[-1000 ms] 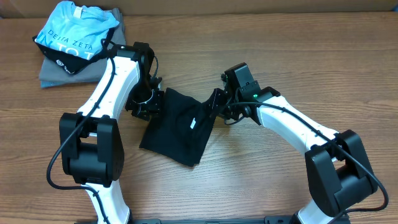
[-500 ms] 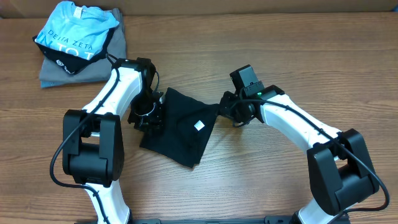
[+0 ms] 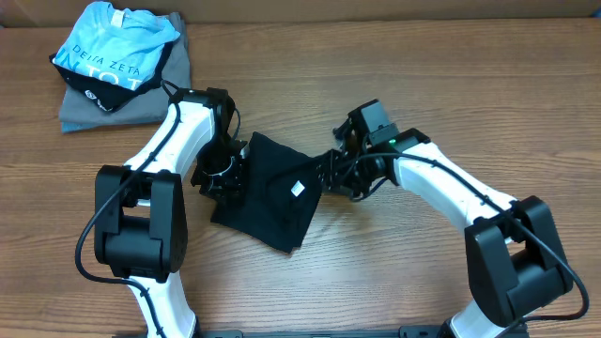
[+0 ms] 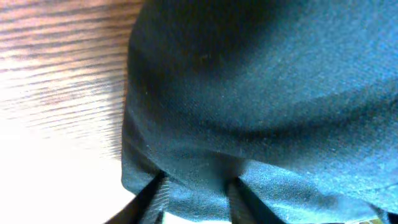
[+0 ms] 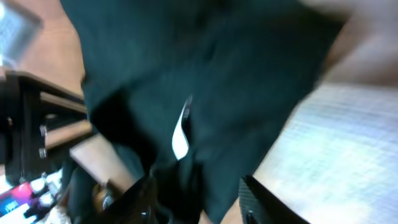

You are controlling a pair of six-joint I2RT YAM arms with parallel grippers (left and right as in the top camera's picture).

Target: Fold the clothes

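Note:
The black T-shirt [image 3: 272, 202] lies partly folded on the wooden table between my two arms, its white tag [image 3: 299, 188] facing up. My left gripper [image 3: 228, 174] is at the shirt's left edge. In the left wrist view its fingers [image 4: 198, 183] stand apart, with the cloth [image 4: 261, 81] lying between and over the tips. My right gripper [image 3: 329, 169] is at the shirt's right corner. In the right wrist view its fingers [image 5: 199, 183] are spread around bunched black cloth [image 5: 236, 74], with the tag [image 5: 180, 134] just ahead.
A light blue shirt with white lettering [image 3: 113, 42] lies on a grey folded shirt [image 3: 80, 113] at the back left corner. Bare wooden table [image 3: 394, 272] runs in front and to the right.
My right gripper pulled the shirt's right corner out to the right, then moved back left toward the shirt. The left gripper shifted slightly toward the front along the left edge. The tag now lies flat.

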